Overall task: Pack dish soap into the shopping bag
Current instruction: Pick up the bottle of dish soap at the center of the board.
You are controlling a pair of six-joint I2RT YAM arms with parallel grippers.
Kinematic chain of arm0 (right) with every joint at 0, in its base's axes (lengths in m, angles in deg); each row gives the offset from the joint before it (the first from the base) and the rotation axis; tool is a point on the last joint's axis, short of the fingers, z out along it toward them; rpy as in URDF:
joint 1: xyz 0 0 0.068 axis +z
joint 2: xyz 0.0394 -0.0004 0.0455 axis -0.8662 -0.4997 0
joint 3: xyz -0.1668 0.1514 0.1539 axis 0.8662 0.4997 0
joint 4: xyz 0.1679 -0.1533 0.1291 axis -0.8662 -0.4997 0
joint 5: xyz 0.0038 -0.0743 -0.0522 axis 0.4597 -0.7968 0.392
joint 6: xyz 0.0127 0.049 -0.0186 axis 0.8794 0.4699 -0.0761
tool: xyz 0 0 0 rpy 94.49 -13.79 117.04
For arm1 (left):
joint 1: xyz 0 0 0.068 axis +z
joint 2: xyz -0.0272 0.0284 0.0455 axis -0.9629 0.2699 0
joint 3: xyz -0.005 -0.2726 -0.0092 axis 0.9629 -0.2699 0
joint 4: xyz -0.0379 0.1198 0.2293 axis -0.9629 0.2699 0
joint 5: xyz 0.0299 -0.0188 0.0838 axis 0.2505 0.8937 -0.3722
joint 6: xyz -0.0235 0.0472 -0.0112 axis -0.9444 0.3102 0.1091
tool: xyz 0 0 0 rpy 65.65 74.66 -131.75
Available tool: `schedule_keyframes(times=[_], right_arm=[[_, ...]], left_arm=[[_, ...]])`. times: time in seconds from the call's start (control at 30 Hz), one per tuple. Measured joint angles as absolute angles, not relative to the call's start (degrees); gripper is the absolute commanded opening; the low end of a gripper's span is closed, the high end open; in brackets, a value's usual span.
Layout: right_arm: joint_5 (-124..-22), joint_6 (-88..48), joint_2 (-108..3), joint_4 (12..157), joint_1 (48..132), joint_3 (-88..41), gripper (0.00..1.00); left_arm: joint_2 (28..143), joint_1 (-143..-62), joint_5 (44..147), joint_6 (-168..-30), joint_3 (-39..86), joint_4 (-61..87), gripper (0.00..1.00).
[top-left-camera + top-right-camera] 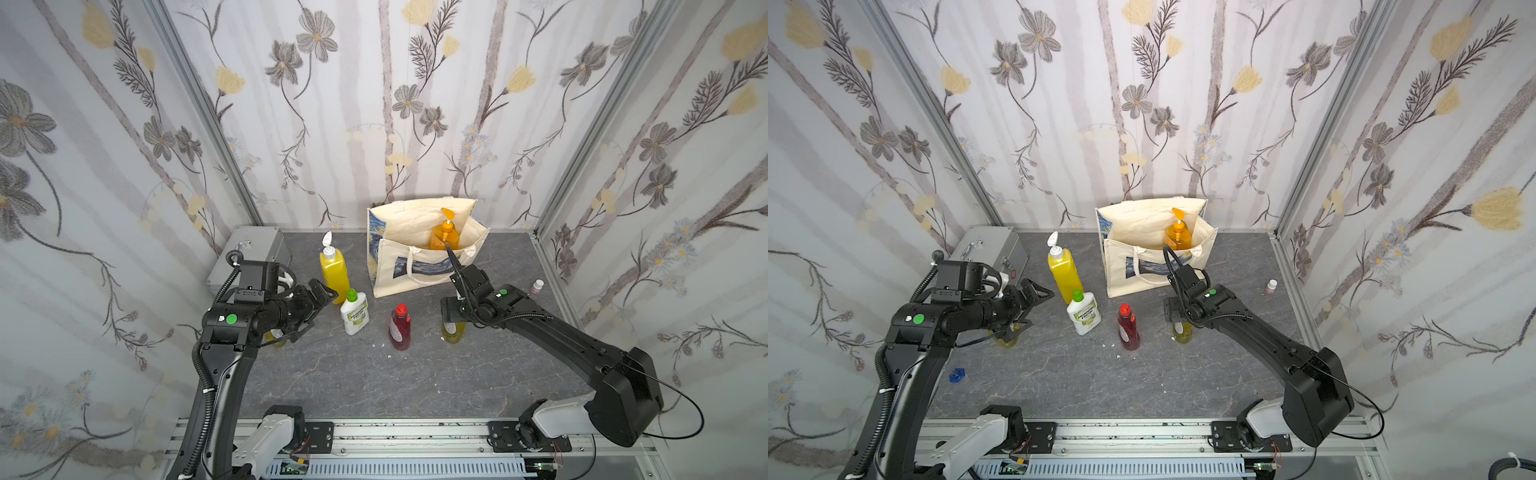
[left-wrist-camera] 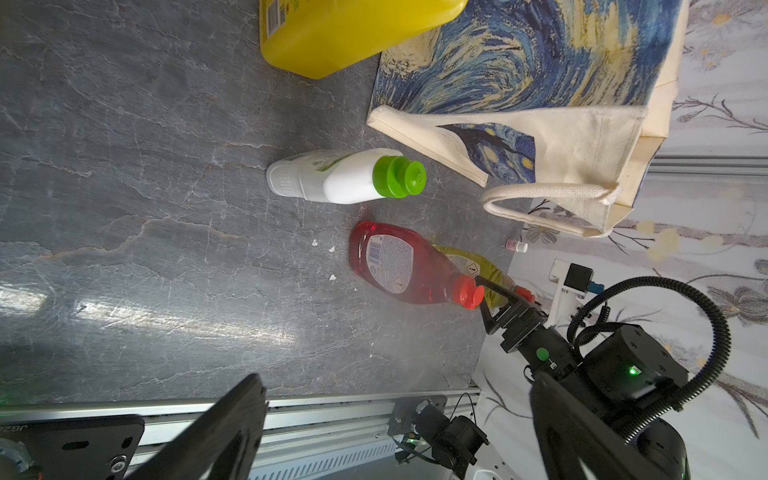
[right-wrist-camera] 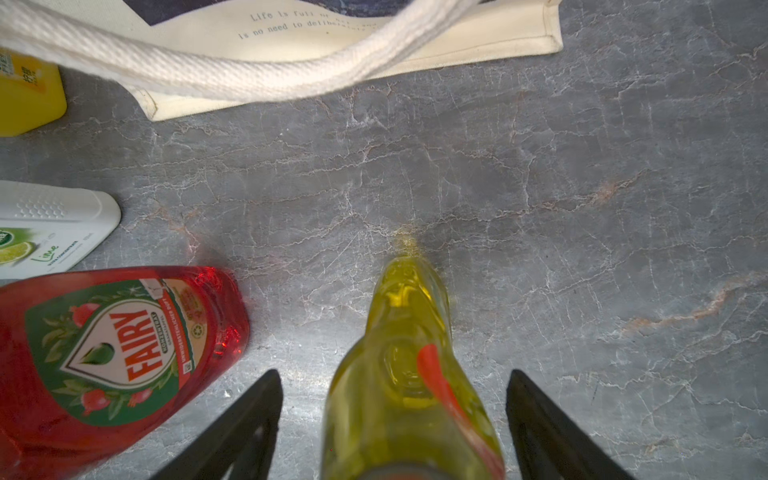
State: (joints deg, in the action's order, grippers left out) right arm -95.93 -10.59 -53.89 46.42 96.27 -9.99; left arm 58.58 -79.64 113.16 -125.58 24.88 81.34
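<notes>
**Grey stone table, one bottle in the bag**

Your right claw [image 3: 395, 372] hangs over a yellow-green bottle [image 3: 407, 299] that stands in front of the shopping bag [image 1: 399, 266]. One finger sits on each side of the bottle's top, with a gap on both sides. So this claw is open and grips nothing.

Just beside that bottle stands the dark red bottle [image 3: 116, 353]. Past it come the white bottle [image 1: 354, 311] with the green cap and the tall yellow bottle [image 1: 334, 270] with the white pump.

Your left claw [image 2: 397, 388] is wide open and empty, near the yellow bottle. Another yellow-green bottle [image 1: 275, 337] peeks out under that arm.

The bag stands at the back of the table [image 1: 374, 382], mouth open. The orange bottle [image 1: 444, 237] stands inside it.
</notes>
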Motion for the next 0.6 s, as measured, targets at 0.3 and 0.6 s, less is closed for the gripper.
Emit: schedule_keyframes(times=[0.3,0.6], right_arm=[[-97.2,-10.2,-54.1,48.8,96.5,-9.5,0.71],[-97.5,-10.1,-53.0,48.1,96.8,-8.4,0.63]], left_arm=[[57.8,-79.6,113.3,-125.6,24.8,81.4,1.0],[57.5,-79.6,113.3,-125.8,24.4,81.4,1.0]])
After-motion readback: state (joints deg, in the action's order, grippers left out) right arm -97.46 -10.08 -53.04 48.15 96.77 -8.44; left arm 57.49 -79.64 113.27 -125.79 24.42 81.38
